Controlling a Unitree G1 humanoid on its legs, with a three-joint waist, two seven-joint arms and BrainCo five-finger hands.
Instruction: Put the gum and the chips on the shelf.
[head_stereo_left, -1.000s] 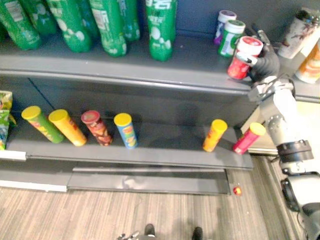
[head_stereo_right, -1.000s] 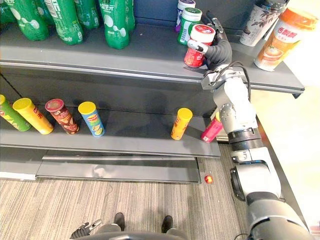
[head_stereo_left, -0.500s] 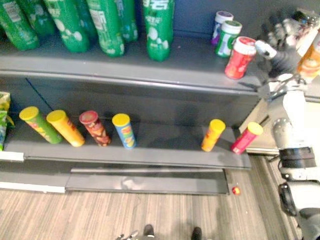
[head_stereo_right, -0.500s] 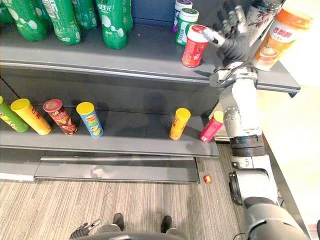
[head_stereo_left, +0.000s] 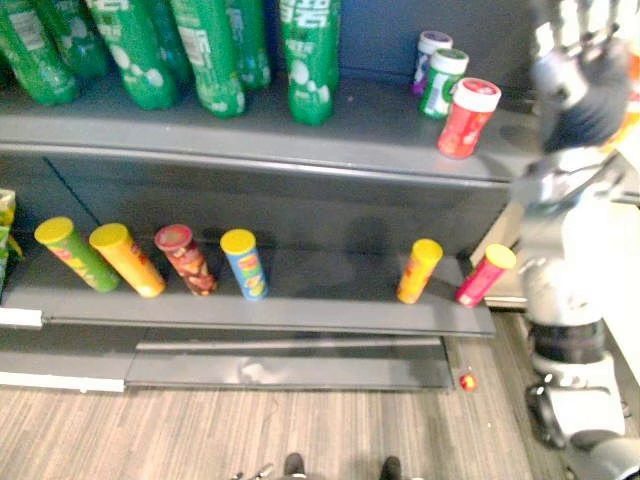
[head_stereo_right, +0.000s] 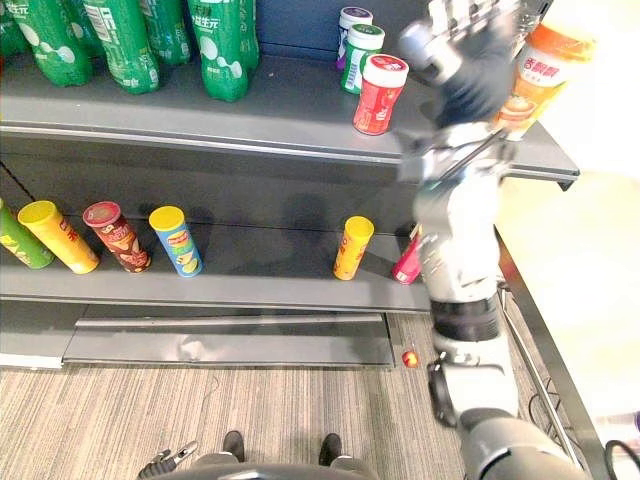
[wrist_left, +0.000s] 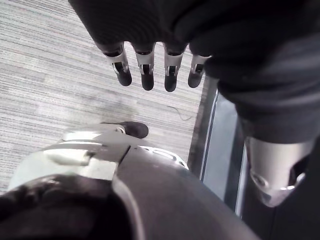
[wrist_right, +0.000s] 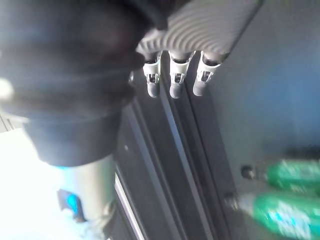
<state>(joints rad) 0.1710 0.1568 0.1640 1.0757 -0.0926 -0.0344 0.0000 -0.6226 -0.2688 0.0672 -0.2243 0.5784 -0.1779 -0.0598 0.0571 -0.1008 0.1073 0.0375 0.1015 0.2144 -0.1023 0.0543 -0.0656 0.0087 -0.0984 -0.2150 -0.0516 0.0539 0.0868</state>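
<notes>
Right hand (head_stereo_right: 470, 55) is hovering empty, fingers spread, just right of the red gum jar (head_stereo_right: 380, 94), which is standing free on the upper shelf (head_stereo_right: 200, 125) (two more jars (head_stereo_right: 358, 58) are sitting behind it). Chips cans (head_stereo_right: 353, 247) are standing on the lower shelf (head_stereo_right: 260, 288), and the left hand (wrist_left: 146, 67) is hanging loose-fingered over the floor (wrist_left: 50, 75).

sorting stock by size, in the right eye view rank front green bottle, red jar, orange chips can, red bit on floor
1. green bottle, top cut off
2. red jar, barely over the can; nearer shelf, so unsure
3. orange chips can
4. red bit on floor
</notes>
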